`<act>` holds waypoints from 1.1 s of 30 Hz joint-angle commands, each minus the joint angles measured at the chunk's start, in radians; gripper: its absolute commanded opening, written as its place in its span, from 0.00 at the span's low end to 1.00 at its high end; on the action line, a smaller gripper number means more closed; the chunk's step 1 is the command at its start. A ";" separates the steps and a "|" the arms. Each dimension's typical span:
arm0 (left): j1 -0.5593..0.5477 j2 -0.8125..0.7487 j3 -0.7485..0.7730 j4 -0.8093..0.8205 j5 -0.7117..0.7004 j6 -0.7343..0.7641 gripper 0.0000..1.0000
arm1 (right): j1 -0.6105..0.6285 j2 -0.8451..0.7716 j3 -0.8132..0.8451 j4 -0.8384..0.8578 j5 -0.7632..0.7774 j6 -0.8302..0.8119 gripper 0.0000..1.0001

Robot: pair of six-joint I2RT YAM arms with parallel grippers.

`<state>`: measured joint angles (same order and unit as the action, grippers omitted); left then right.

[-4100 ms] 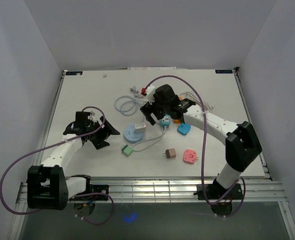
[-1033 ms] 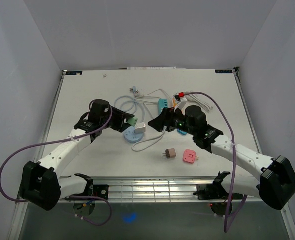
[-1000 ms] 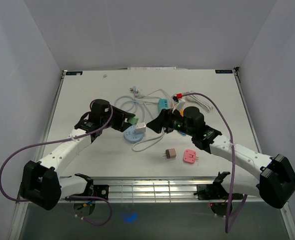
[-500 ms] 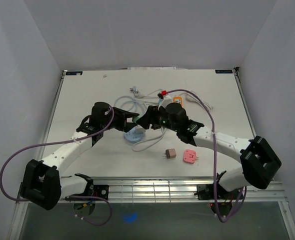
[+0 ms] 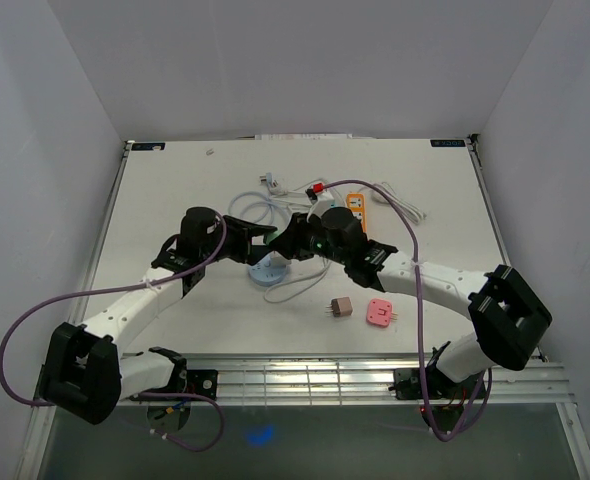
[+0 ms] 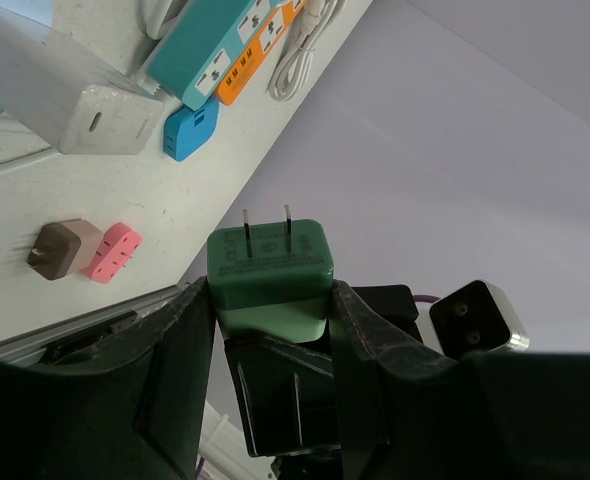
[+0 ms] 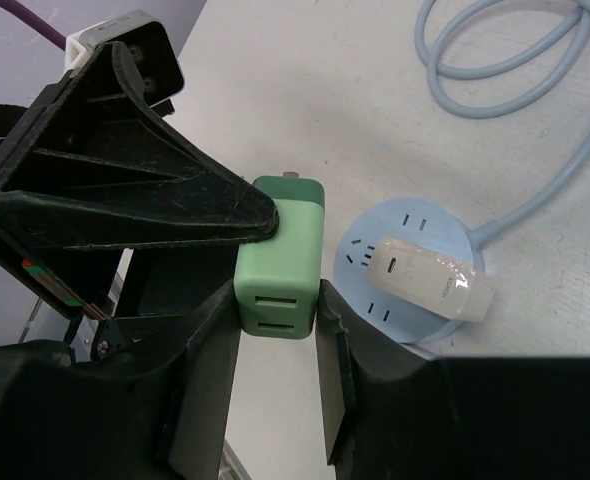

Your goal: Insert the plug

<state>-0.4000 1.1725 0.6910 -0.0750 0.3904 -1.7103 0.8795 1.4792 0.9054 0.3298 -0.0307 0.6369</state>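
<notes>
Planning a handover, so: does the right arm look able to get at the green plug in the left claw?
Likely yes: the right claw sits around the green plug, at the end the left claw leaves free.

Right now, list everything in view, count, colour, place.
green square plastic plug adapter: one, green, held by both pincers
round plastic socket hub: one, pale blue, centre
rectangular white charger: one, white, in hub
teal plastic power strip: one, teal, far side
orange plastic power strip: one, orange, beside teal
small blue adapter: one, blue, by teal strip
coiled white cord: one, white, far side
brown cube adapter: one, brown, near side
flat pink adapter: one, pink, beside brown
left pincer: one, black, gripping green adapter
right pincer: one, black, gripping it too
</notes>
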 commanded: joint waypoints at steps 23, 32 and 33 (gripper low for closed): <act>0.323 -0.229 0.025 -0.460 -0.105 0.458 0.98 | 0.022 0.154 0.414 -0.518 0.041 -0.040 0.08; 0.517 -0.165 -0.053 -0.385 0.028 0.624 0.91 | 0.095 0.433 0.892 -1.036 0.054 -0.074 0.08; 0.518 -0.165 -0.059 -0.375 0.025 0.629 0.91 | 0.099 0.478 0.923 -1.067 0.063 -0.075 0.08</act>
<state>0.1150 1.0134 0.6453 -0.4740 0.3782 -1.1591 0.9489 1.8950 1.6970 -0.5037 0.0196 0.5884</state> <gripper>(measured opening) 0.911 0.376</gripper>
